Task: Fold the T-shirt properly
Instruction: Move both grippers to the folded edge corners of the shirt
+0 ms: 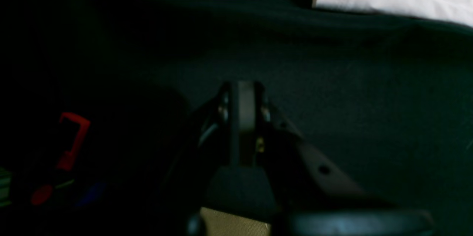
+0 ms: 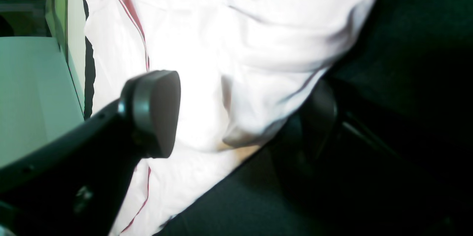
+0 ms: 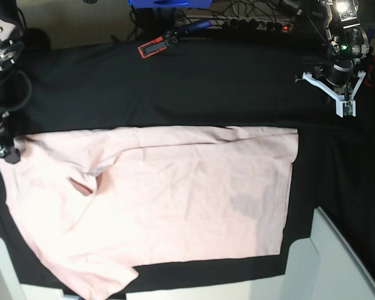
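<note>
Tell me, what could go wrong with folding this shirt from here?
The right gripper stands open around a bunched edge of the T-shirt; closing there may catch extra layers and fold crookedly. The shirt is already creased near the sleeve, so wrinkles may get folded in. The left gripper is shut, away from the shirt, leaving that side unheld.

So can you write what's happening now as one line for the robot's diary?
T-shirt: partly folded, creased at left | right tool: open around shirt edge | left tool: shut, empty, over black cloth

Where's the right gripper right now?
In the base view the right gripper is at the far left edge, jaws open around the T-shirt's top-left corner on the black cloth.
</note>
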You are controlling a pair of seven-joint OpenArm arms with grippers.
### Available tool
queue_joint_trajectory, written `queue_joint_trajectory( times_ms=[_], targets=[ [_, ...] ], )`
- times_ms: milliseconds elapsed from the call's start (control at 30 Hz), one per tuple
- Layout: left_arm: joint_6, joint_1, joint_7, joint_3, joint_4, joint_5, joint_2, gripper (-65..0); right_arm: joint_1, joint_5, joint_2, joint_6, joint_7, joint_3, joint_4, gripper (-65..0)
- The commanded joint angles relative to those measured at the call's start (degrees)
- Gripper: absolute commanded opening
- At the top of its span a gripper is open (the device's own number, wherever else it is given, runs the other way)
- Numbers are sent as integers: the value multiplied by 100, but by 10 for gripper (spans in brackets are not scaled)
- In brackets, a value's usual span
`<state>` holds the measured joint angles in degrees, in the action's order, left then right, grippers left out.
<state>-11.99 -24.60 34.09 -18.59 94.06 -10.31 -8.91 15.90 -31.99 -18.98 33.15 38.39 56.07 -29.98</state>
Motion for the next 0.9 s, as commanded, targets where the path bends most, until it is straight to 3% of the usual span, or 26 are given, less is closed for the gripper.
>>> queue_joint_trajectory(
  times_ms=[0, 100, 167, 233, 400, 467, 667, 733, 867],
  targets=[
    [34, 20, -99, -27, 84, 6, -46, -615, 111, -41, -75, 48, -2, -12, -48, -248],
    [34, 20, -90, -27, 75, -82, -37, -615, 120, -41, -75, 48, -2, -12, -48, -429],
    [34, 20, -55, -36, 75, -547, -72, -613, 120, -41, -58, 48, 16, -12, -48, -557],
    [34, 3, -55, -185, 40, -1128, -151, -613, 120, -41, -58, 48, 25, -12, -48, -644],
    [-1, 20, -46, -422, -487, -2209, -441, -613, 120, -76, -49, 48, 16, -487, -48, -647],
    [-239, 29, -46, -317, -602, -2517, -591, -613, 120, -94, -49, 48, 7, -566, -48, -647],
    [-353, 187, -46, -334, -822, -2921, -652, -603, 120, -94, 21, 48, 25, -592, -48, -647],
    [-353, 311, -46, -326, -839, -2939, -652, -544, 120, -94, 30, 57, 25, -601, -48, -647],
    [-353, 460, -46, -343, -822, -2956, -635, -351, 120, -85, 30, 66, 33, -601, -48, -647]
  ],
)
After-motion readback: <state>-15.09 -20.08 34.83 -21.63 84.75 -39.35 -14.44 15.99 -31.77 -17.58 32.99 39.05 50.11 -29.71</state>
